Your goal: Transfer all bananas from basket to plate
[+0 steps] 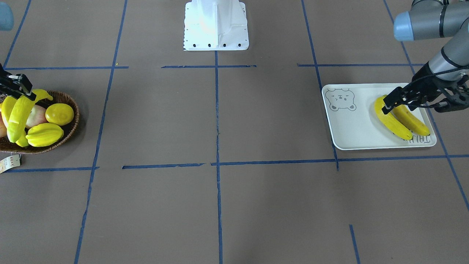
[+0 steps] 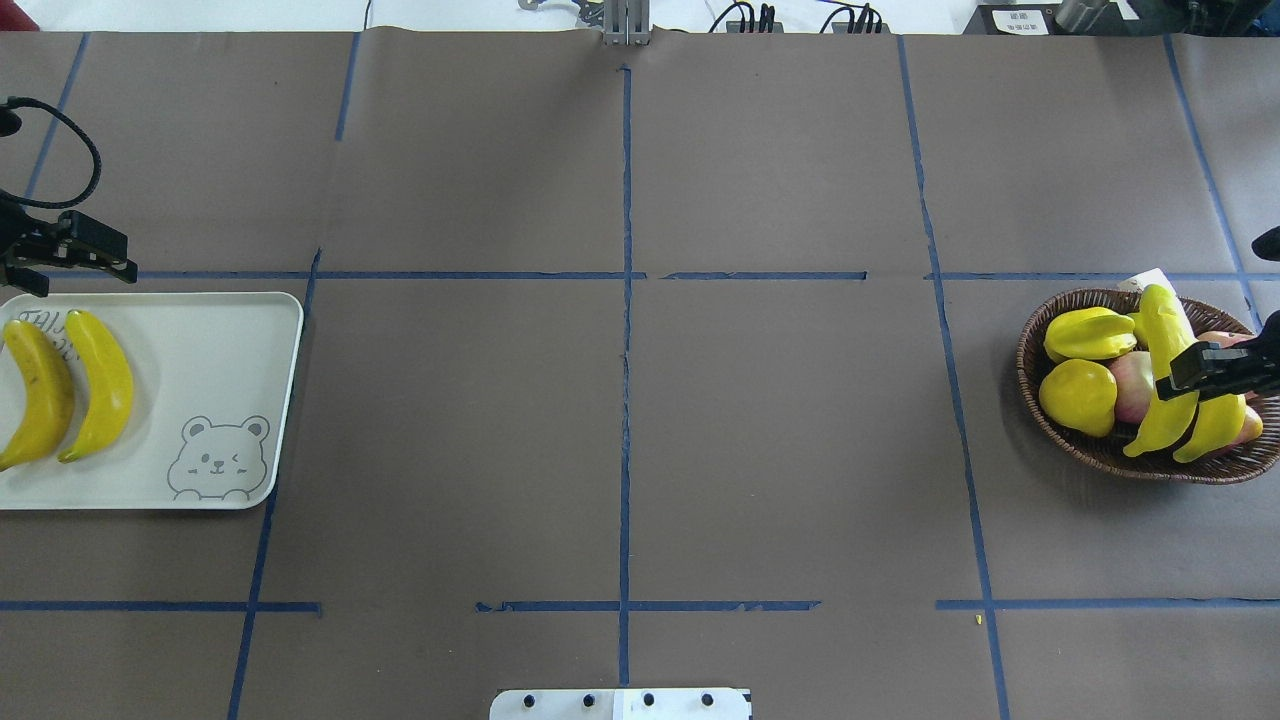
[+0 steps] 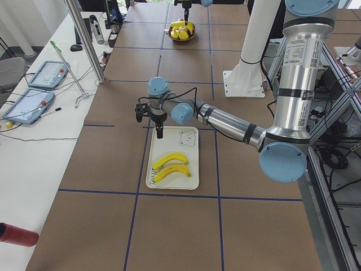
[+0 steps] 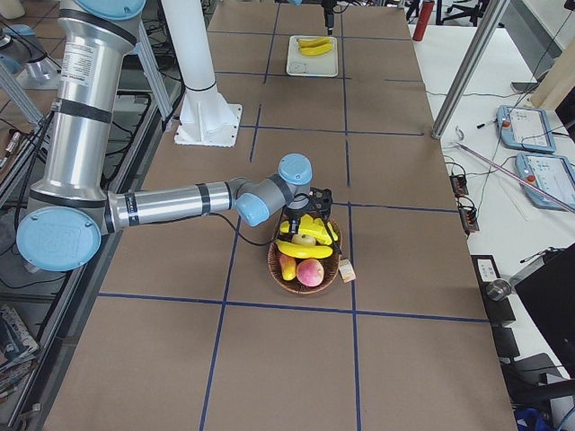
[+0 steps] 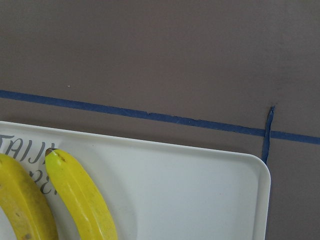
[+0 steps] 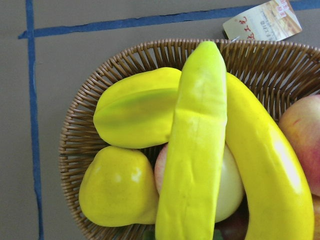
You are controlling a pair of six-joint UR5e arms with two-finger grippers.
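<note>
Two long, curved, bright-yellow bananas (image 2: pixel 100 385) lie side by side on the lettered end of the pale grey-white rectangular bear-face tray (image 2: pixel 200 340). The tray lies flat at the tabletop's left edge. Two more bananas (image 2: pixel 1215 425) are in the oval, shallow, dark-brown woven wicker basket (image 2: pixel 1028 350) at the right edge. The top banana (image 2: pixel 1160 320) slants across its neighbour, one end over the rim.

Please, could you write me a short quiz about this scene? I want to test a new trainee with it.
1. How many bananas lie on the plate?
2. True or false: the basket holds only bananas.
3. Which hand is over the basket? A) left B) right
Key: 1: two. 2: false, a lemon and a starfruit lie there too. 3: B, the right hand.
</note>
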